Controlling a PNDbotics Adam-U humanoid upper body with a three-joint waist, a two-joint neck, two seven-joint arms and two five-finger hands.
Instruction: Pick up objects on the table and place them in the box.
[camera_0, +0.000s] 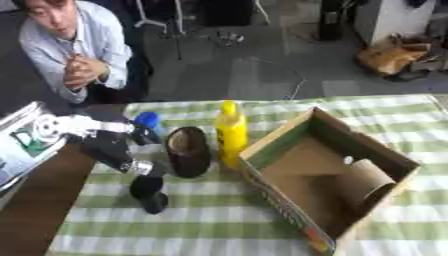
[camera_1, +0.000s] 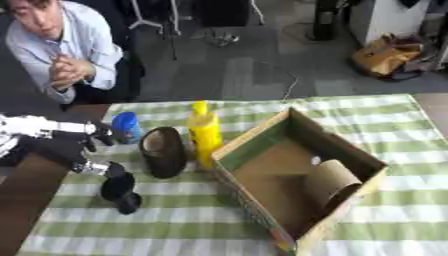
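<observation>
A dark brown pot stands on the green-and-white checked cloth. Just right of it stands a yellow bottle, close to the left wall of the open cardboard box. Inside the box a brown cardboard roll lies against the right wall. A blue object stands left of the pot, partly hidden behind my left arm. My left hand hangs low over the cloth, in front and to the left of the pot, not touching it. My right hand does not show.
The bare brown tabletop runs along the cloth's left edge. A person sits at the far left corner with clasped hands, off the table. Open cloth lies in front of the box and the pot.
</observation>
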